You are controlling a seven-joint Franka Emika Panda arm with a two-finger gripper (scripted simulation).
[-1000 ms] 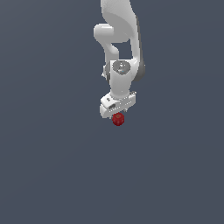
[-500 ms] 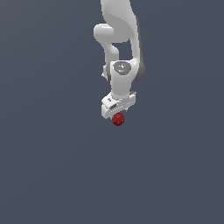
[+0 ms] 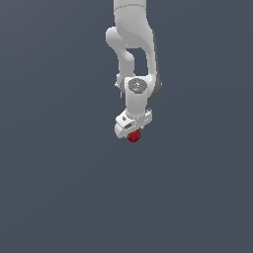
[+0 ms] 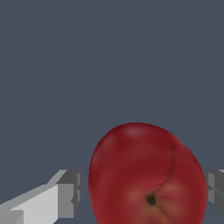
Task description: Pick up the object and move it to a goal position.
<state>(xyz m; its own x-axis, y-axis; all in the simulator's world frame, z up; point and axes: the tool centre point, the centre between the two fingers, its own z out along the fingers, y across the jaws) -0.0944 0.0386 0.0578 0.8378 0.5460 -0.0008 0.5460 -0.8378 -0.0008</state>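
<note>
White Panda arm (image 3: 133,59) descending from the top centre of the exterior view, wrist bent, ending in a white gripper (image 3: 133,134) just above the middle of the frame. Small dark-red lump (image 3: 133,137) poking out directly beneath the gripper body, touching it, only its lower half showing. Plain slate-grey surface (image 3: 54,188) all around, no edge or horizon discernible. From this distance, no telling the lump's kind, nor how the fingers sit against it.

Wrist view supplies what the exterior view lacks. Lump revealed as a plum-like fruit (image 4: 148,175), glossy dark red with a yellowish blush near a dark stem pit and a crease curving up from that pit, filling the lower centre and lower right of the frame. Grey finger pad (image 4: 70,194) on a white finger at the lower left, standing just beside the fruit's flank with a thin dark sliver between; a second grey pad (image 4: 215,187) at the right edge, close against the opposite flank. Jaws set either side of the fruit and still open around it, the fruit not yet held between them. Upper half of the wrist view nothing but the same grey surface. Arm links and wrist joint visible only in the exterior view; fruit's skin detail and the pads only in the wrist view.
</note>
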